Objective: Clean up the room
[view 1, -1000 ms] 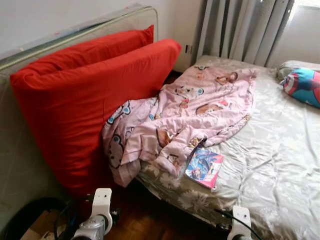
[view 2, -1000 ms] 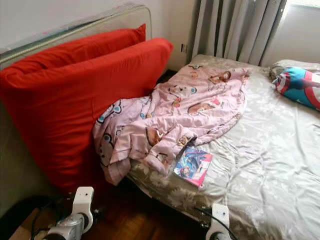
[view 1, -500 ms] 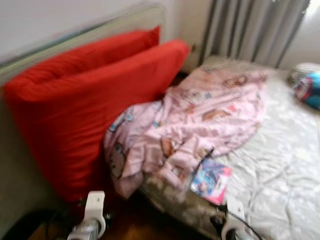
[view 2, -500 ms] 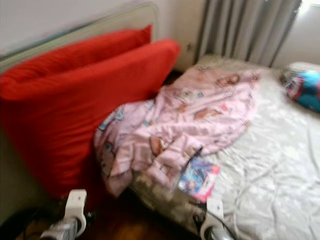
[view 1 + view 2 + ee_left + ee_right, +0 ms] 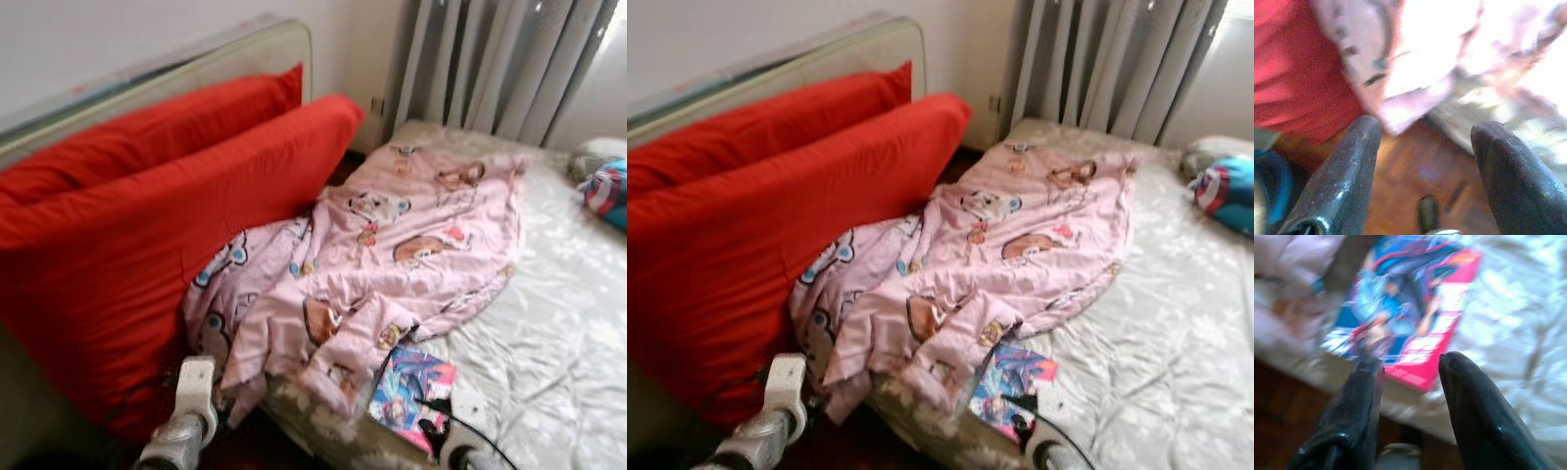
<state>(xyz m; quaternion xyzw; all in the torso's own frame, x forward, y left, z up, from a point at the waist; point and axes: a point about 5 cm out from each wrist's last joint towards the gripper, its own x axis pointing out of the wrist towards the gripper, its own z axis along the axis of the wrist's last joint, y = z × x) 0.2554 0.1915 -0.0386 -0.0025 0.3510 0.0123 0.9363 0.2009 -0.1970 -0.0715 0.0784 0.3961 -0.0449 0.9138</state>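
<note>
While the crumpled pink cartoon-print blanket [image 5: 372, 264] is left spilling off the bed [image 5: 549, 323] against the big red cushions [image 5: 147, 235], the glossy blue-and-pink comic book [image 5: 1410, 318] is lined up at the mattress edge. The right hand [image 5: 1408, 364] is held narrowly parted just short of its pink border, likely for a pickup. The left hand [image 5: 1425, 137] is held wide, empty, high over the wooden floor [image 5: 1410, 181].

A bed [image 5: 549, 323] in a pale grey floral sheet carries a crumpled pink cartoon-print blanket [image 5: 392, 255] and, at its near edge, a colourful magazine [image 5: 413, 385].
</note>
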